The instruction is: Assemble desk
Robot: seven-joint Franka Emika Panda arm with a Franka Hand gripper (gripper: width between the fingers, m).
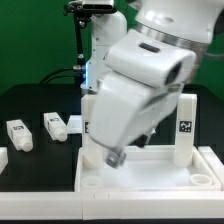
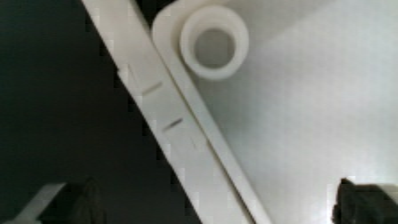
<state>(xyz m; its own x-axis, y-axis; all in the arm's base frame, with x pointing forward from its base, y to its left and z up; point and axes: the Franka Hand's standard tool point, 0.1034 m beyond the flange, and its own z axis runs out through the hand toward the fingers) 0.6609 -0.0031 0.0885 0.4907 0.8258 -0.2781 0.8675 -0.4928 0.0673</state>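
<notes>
Out to the exterior view's left of the desk panel [image 1: 150,168], a loose leg [image 1: 18,133] and a second leg [image 1: 55,124] lie on the black worktop [image 1: 40,178], well apart from the panel, likely waiting their turn. The panel lies flat with its rim up, so its sockets face upward for fitting. The hand [image 1: 118,158] hovers low over the panel's floor. In the wrist view its fingertips [image 2: 45,205] are spread wide with nothing between them, and a corner socket [image 2: 217,45] shows below. At the panel's right rear corner an upright leg [image 1: 183,128] stands, apparently seated.

arm [image 1: 135,85]: glossy white rounded shells, dark grey seams | tool [image 1: 117,158]: grey
</notes>
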